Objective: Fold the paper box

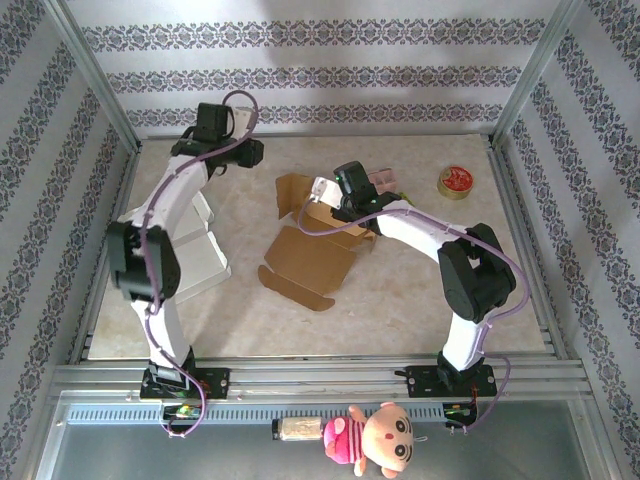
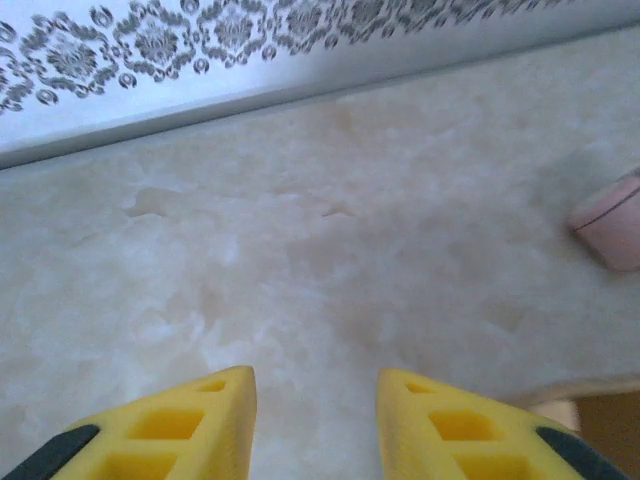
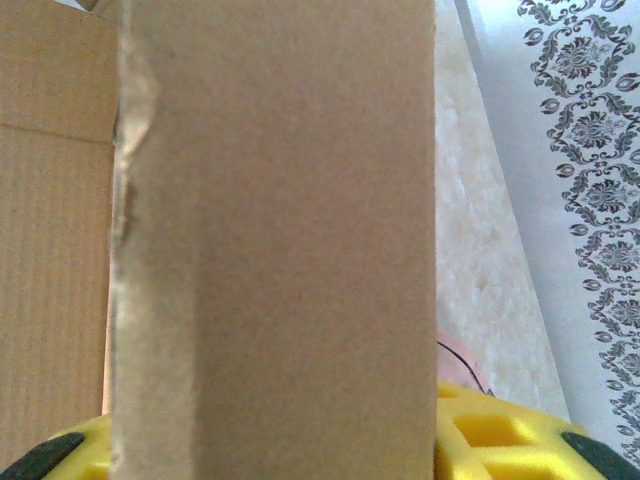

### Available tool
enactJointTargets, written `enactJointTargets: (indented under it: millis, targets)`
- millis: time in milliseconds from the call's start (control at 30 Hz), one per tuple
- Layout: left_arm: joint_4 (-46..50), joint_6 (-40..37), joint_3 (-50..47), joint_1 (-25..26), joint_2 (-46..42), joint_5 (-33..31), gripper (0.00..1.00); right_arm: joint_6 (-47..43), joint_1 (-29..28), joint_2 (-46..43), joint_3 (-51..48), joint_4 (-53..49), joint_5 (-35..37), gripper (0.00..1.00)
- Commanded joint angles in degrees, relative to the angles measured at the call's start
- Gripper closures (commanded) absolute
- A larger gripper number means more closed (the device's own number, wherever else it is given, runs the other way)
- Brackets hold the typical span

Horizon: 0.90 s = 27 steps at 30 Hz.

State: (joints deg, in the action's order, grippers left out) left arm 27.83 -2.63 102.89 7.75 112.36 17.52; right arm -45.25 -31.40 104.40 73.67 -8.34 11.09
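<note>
— Where's the box (image 1: pixel 310 258)?
— Partly folded and open on the table (image 1: pixel 400 300), left of the red tin (image 1: pixel 455 182) and nearer the arms than it.
— And the right gripper (image 1: pixel 326 192)?
— At the box's far edge, left of the tin. Its wrist view has a flap (image 3: pixel 280 240) standing upright straight ahead, with a yellow finger (image 3: pixel 500 432) showing on either side.
— Clamped on it?
— Can't tell. The flap hides the gap between the fingers.
— The left gripper (image 2: pixel 315 380)?
— Far left of the tin, near the back wall. It's spread to a moderate gap, with nothing between the fingers but bare tabletop.
— Anything else nearby?
— A pink thing (image 2: pixel 610 235) just left of the tin, off to the left gripper's right.
</note>
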Motion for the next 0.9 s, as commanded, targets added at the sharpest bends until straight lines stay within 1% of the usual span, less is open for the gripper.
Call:
enactJointTargets:
  millis: [0, 133, 300, 433, 500, 667, 800, 867]
  targets:
    - [12.6, -6.8, 5.5, 0.5, 8.0, 2.5, 0.66, -1.3, -0.6, -0.7, -1.5, -3.1, -0.7, 0.57]
    - [15.1, -7.1, 7.0, 0.8, 11.2, 11.1, 0.68, -1.0, -0.7, 0.0, -0.9, -3.1, -0.6, 0.57]
    - [13.9, -5.3, 3.8, 0.8, 12.1, 17.8, 0.70, -0.6, -0.7, 0.8, 0.1, -3.1, -0.7, 0.57]
    - [12.7, -5.8, 1.0, 1.3, 11.4, 23.4, 0.69, -0.5, -0.7, 0.8, 0.0, -3.1, -0.7, 0.57]
    - [12.5, -6.5, 0.1, 1.7, 11.1, 24.6, 0.69, -0.5, -0.7, 0.8, 0.0, -3.1, -0.8, 0.57]
    - [15.5, -10.3, -0.1, 3.0, 10.8, 28.9, 0.69, -0.1, -0.7, 0.7, 0.2, -3.0, -0.9, 0.57]
    - [17.4, -13.6, -0.6, 4.0, 10.0, 30.4, 0.68, 0.1, -0.8, 0.6, 0.2, -3.1, -0.8, 0.57]
    - [17.1, -14.0, -1.1, 4.5, 9.3, 31.4, 0.68, 0.2, -0.9, 0.7, 0.1, -3.0, -0.6, 0.57]
